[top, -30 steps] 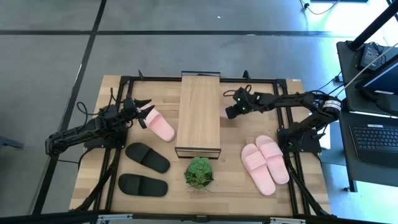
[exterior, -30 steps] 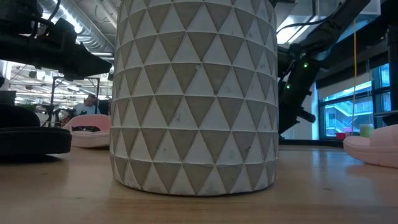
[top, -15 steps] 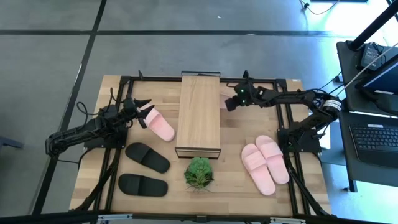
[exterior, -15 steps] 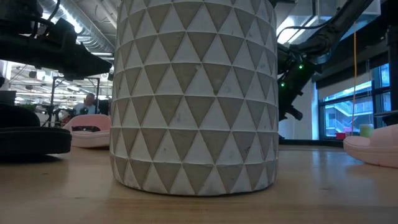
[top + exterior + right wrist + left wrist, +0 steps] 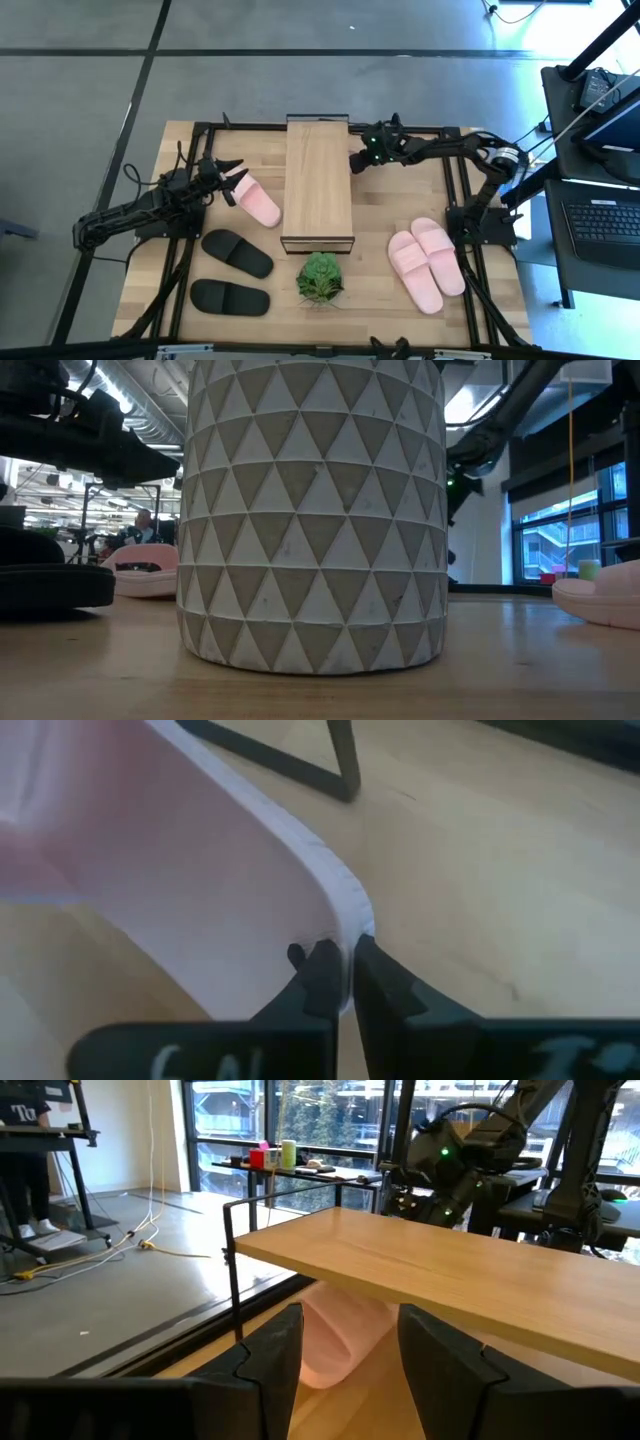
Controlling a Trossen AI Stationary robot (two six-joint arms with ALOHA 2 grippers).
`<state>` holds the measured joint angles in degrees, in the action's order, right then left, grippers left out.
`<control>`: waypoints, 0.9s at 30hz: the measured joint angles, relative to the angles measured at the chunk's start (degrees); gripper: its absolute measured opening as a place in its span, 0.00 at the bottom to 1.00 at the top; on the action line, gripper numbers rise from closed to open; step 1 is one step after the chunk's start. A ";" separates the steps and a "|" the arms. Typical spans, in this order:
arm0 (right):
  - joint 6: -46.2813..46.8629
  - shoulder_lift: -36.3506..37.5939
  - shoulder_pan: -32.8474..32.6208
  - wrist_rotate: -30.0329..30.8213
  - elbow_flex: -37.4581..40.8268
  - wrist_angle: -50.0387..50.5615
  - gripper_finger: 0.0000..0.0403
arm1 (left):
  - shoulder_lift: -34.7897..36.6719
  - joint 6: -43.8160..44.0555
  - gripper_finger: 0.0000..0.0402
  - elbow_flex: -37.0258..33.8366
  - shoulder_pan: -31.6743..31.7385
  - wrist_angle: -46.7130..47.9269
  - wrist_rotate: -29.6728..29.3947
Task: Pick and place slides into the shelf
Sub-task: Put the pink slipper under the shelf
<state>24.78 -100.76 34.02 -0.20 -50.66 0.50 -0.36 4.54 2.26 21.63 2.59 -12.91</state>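
Beside the shelf (image 5: 318,184), the right gripper (image 5: 357,163) has moved closer, clenched on a pink slide (image 5: 190,870). The left gripper (image 5: 231,183) stays released at another pink slide (image 5: 258,202).

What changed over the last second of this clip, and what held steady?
The right pincer, shut on a pink slide, swung inward to the shelf's right side, and the shelf shifted slightly left. The left pincer stayed by its pink slide; everything else is unmoved.
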 joint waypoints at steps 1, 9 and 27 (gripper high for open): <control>-0.80 -0.80 0.00 0.04 -1.09 0.86 0.05 | 0.00 -0.02 0.39 0.00 0.00 0.00 -0.02; -2.95 -2.87 0.00 1.31 -4.43 4.84 0.08 | 0.00 0.00 0.39 -0.02 0.00 0.00 -0.02; -2.82 -2.87 0.00 2.16 -4.43 5.22 0.19 | 0.00 -0.02 0.39 -0.02 -0.02 0.00 -0.06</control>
<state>21.96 -103.63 34.02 1.96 -55.09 5.72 -0.36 4.51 2.24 21.61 2.59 -12.97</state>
